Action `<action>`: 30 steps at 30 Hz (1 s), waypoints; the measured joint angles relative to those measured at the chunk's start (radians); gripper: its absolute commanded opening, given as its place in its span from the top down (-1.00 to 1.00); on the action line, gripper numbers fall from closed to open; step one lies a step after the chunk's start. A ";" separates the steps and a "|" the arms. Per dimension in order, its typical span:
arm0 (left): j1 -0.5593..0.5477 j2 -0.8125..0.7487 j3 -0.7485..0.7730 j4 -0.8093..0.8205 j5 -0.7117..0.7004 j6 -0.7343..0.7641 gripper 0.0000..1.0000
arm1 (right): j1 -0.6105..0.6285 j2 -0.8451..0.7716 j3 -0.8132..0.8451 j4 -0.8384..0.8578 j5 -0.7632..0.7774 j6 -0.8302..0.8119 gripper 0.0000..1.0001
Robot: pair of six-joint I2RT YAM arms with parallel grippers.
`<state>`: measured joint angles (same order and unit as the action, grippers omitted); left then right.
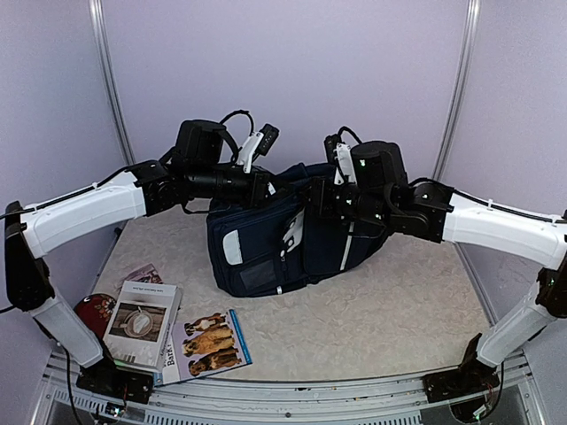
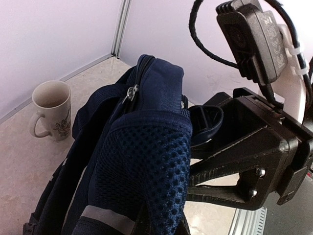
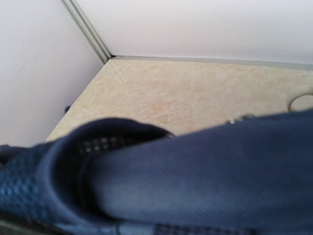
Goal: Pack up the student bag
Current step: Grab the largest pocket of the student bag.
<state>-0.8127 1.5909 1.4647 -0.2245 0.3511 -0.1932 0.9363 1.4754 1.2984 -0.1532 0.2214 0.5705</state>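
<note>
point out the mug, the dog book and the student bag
mug (image 2: 51, 122): left wrist view, its outer wall
dog book (image 1: 213, 343): top external view, its cover
student bag (image 1: 266, 239): top external view, its navy front panel

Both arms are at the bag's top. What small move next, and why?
Probably ease the left pincer and right pincer slightly apart to spread the top of the student bag. Both sit at its upper edge, and the books lie outside on the table. Whether either grips fabric isn't visible.

Student bag (image 3: 195, 171) blurred, cut off btm; own jaws unseen both wrist cams.
</note>
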 measured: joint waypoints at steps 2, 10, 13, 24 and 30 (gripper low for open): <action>0.005 0.000 -0.004 0.007 -0.001 0.000 1.00 | 0.000 0.008 0.005 0.000 0.016 0.002 0.33; -0.003 0.000 -0.010 0.018 -0.003 0.037 1.00 | -0.010 -0.037 -0.051 0.009 0.039 0.016 0.42; -0.010 0.000 -0.010 0.015 -0.009 0.053 1.00 | -0.032 -0.068 -0.079 0.018 -0.010 -0.023 0.45; -0.007 0.000 -0.009 0.013 -0.026 0.072 1.00 | -0.087 -0.043 -0.046 -0.001 -0.159 -0.109 0.20; -0.007 0.000 -0.009 0.012 -0.039 0.075 1.00 | -0.076 -0.021 -0.048 0.050 -0.147 -0.020 0.23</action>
<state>-0.8196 1.5906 1.4555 -0.2127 0.3122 -0.1181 0.8600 1.4548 1.2507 -0.1028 0.0746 0.5503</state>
